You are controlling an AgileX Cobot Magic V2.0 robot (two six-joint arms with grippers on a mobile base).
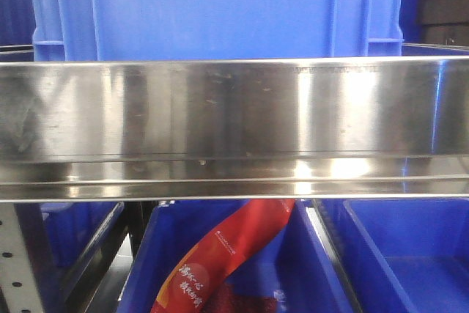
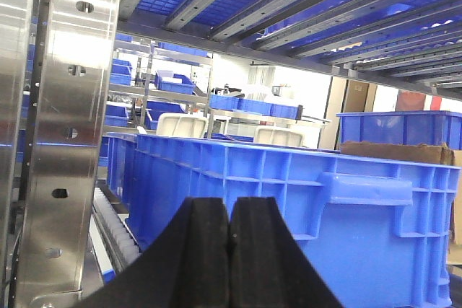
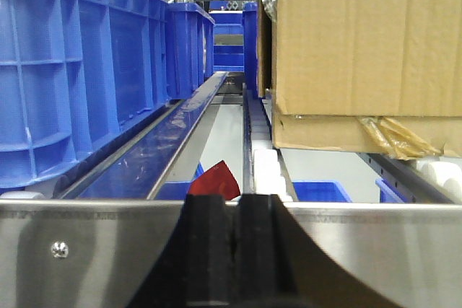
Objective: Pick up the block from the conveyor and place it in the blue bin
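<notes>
No block and no conveyor belt show in any view. My left gripper (image 2: 230,205) is shut with nothing between its black fingers. It points at the side wall of a large blue bin (image 2: 303,200) a short way ahead. My right gripper (image 3: 237,201) is also shut and empty, close in front of a horizontal steel rail (image 3: 94,250). In the front view the same kind of steel rail (image 1: 234,130) fills the middle, with a blue bin (image 1: 220,9) behind it. Neither gripper appears in the front view.
A perforated steel upright (image 2: 72,135) stands left of the left gripper, with white rollers (image 2: 115,232) beside it. Blue crates (image 3: 79,70) line the left and a cardboard box (image 3: 361,41) the right. Lower blue bins (image 1: 410,254) hold a red packet (image 1: 220,262).
</notes>
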